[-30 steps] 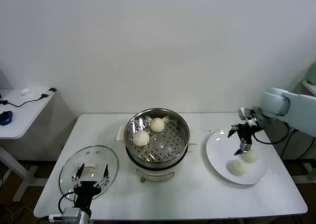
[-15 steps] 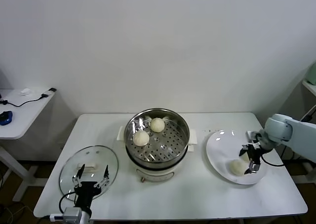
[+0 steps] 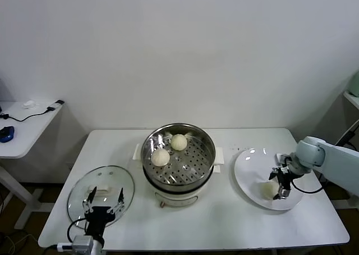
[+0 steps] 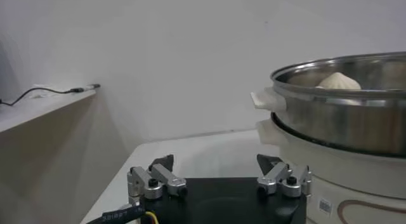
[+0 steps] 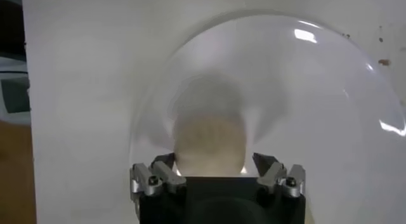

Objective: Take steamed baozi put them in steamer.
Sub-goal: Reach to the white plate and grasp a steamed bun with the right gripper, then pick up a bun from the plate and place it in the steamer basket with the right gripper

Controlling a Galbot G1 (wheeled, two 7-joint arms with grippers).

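A white counter [image 3: 224,221] is set against a plain white wall. Two steamed baozi [image 3: 160,157] lie in the steamer [image 3: 178,156]. Right of the steamer, a third [image 5: 209,144] is flanked on the plate [image 3: 249,173] by the right gripper [image 3: 279,187]; contact cannot be told. The left gripper [image 3: 102,200], jaws apart, is held over the glass lid [image 3: 120,179].

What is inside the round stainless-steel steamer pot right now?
Two cream-white baozi sit on the perforated tray of the round stainless-steel steamer pot, toward its far-left side. Whatever lies beneath the tray is hidden.
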